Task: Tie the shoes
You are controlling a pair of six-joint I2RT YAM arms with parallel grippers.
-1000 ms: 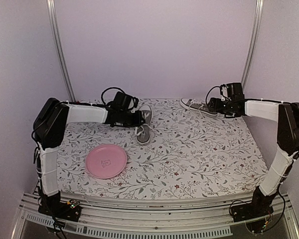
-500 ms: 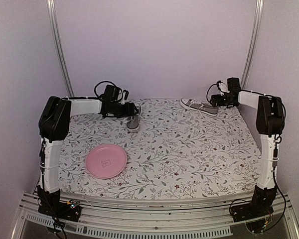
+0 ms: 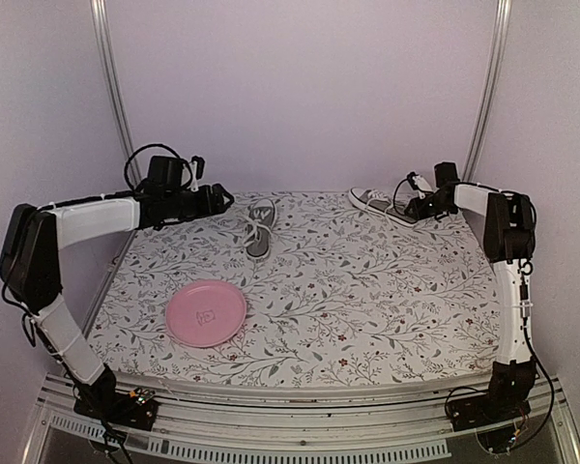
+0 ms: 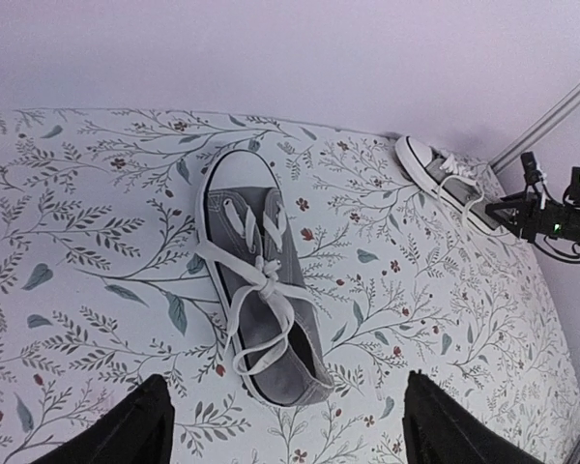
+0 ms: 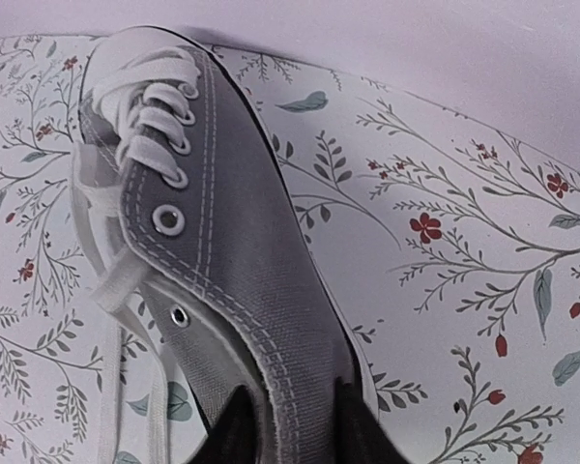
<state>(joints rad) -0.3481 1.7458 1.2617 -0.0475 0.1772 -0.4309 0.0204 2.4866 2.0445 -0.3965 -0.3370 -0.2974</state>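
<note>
One grey shoe (image 3: 259, 229) (image 4: 261, 290) lies near the back of the table with its white laces in a bow. My left gripper (image 3: 220, 200) (image 4: 286, 382) hangs open just left of it and above its heel, holding nothing. The other shoe (image 3: 380, 204) (image 4: 447, 174) (image 5: 222, 242) lies at the back right with loose laces (image 5: 116, 280). My right gripper (image 3: 419, 207) (image 5: 292, 418) is at its heel. One finger is inside the shoe and one outside, shut on the grey canvas side wall.
A round pink plate (image 3: 206, 312) sits at the front left of the flowered tablecloth (image 3: 367, 300). The back wall stands close behind both shoes. Metal posts (image 3: 116, 97) rise at the back corners.
My left gripper opened, let go of the left shoe and drew back to the left; that shoe ended nearer the back wall. My right gripper reached the other shoe's heel and closed on it.
</note>
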